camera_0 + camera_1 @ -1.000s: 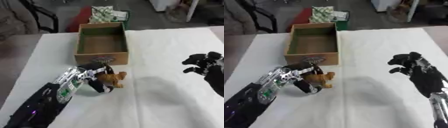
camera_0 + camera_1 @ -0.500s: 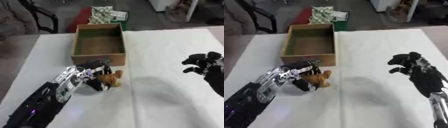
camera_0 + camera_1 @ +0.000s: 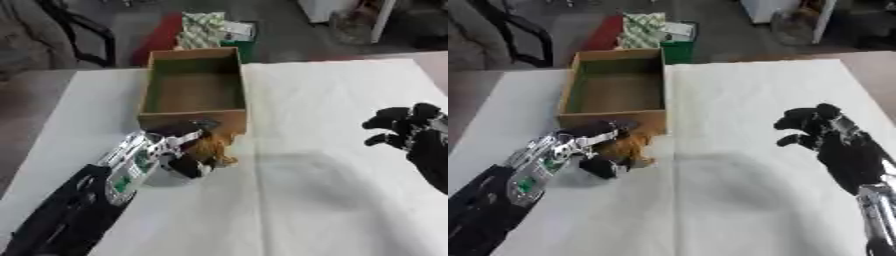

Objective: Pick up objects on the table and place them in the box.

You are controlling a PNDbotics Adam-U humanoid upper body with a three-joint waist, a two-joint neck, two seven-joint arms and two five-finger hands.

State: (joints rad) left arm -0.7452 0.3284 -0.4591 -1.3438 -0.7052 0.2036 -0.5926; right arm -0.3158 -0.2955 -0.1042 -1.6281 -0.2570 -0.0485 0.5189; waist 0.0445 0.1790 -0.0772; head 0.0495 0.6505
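My left hand point(image 3: 179, 152) was black with silver and a patch of green on the forearm; the small thing point(image 3: 211, 148) in its fingers was tawny brown, darker in places; my right hand point(image 3: 824, 135) was black with silver at the wrist; the box point(image 3: 192, 116) was tan cardboard outside, with a duller greenish-brown inside; the table point(image 3: 332, 125) wore a white cloth; beyond it a packet point(image 3: 203, 30) showed a green-and-white pattern, beside something red point(image 3: 162, 35) on the grey floor.
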